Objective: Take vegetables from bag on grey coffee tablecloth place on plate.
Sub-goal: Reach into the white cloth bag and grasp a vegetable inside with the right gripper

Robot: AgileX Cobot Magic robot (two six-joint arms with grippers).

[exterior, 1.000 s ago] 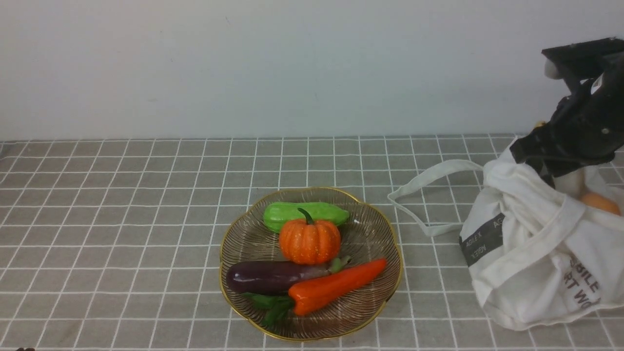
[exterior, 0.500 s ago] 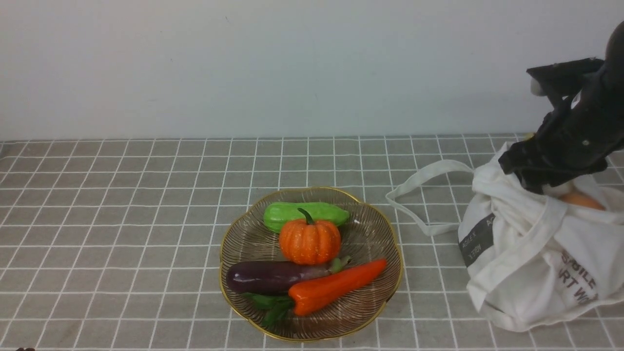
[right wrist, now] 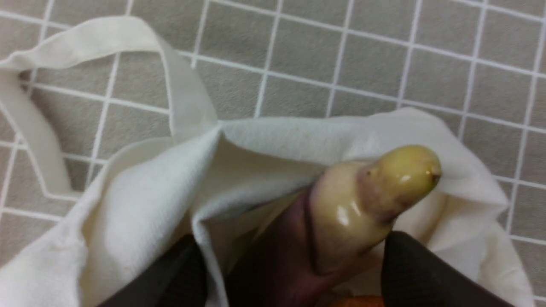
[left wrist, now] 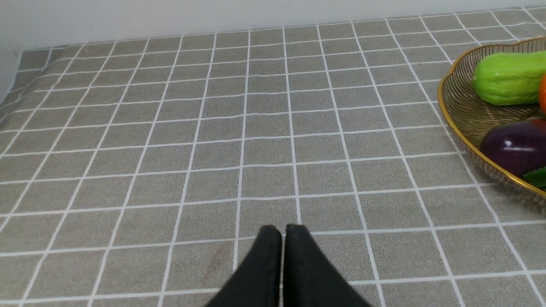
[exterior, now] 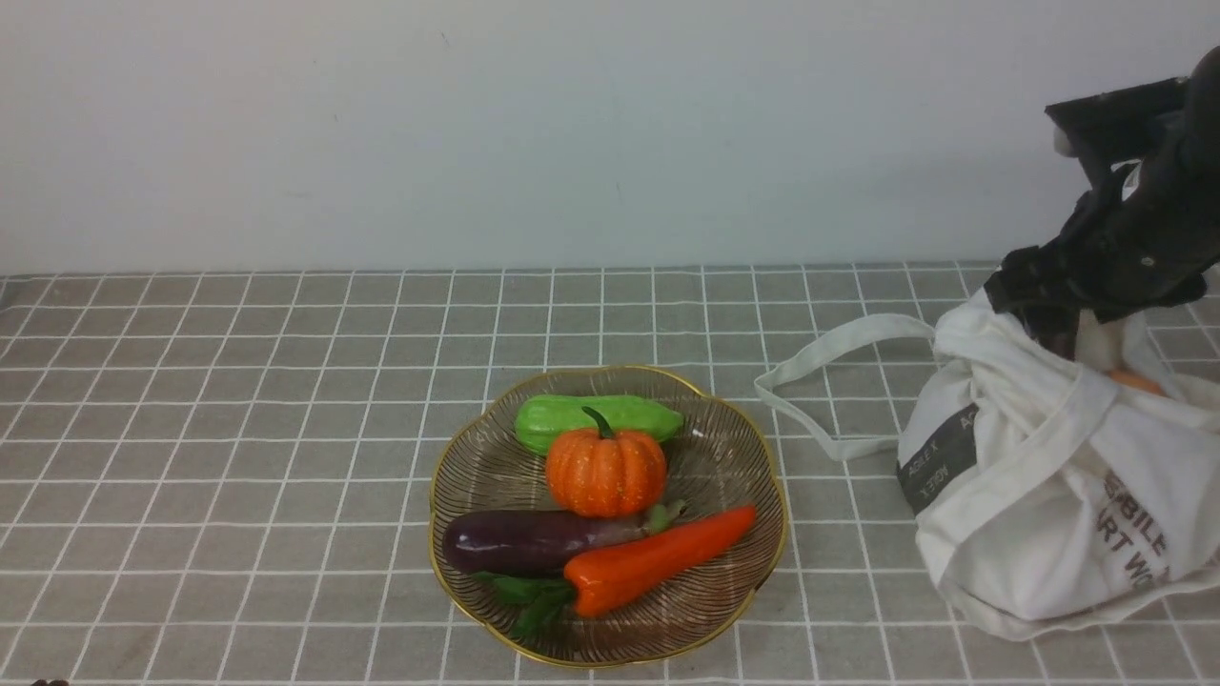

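The plate [exterior: 438, 534] on the grey coffee tablecloth [exterior: 238, 429] holds a light green gourd [exterior: 572, 414], an orange pumpkin [exterior: 605, 472], a dark purple eggplant [exterior: 524, 540] and an orange-red carrot [exterior: 658, 562]. The white bag [exterior: 1039, 476] slumps at the right. My right gripper [exterior: 1077, 329] is at the bag's mouth. In the right wrist view its jaws [right wrist: 292, 241] are open around a second eggplant [right wrist: 362, 200], purple with a pale yellowish end, half out of the bag [right wrist: 140, 200]. My left gripper [left wrist: 281, 230] is shut and empty, low over the cloth left of the plate [left wrist: 452, 115].
The bag's long strap [exterior: 839, 381] loops on the cloth between plate and bag. Something orange [exterior: 1134, 381] shows inside the bag beside the gripper. The wall runs along the cloth's far edge. Bare cloth lies left of the plate.
My right gripper dipped toward the bag and opened wider. The bag's mouth and strap shifted slightly. The plate's contents have not moved.
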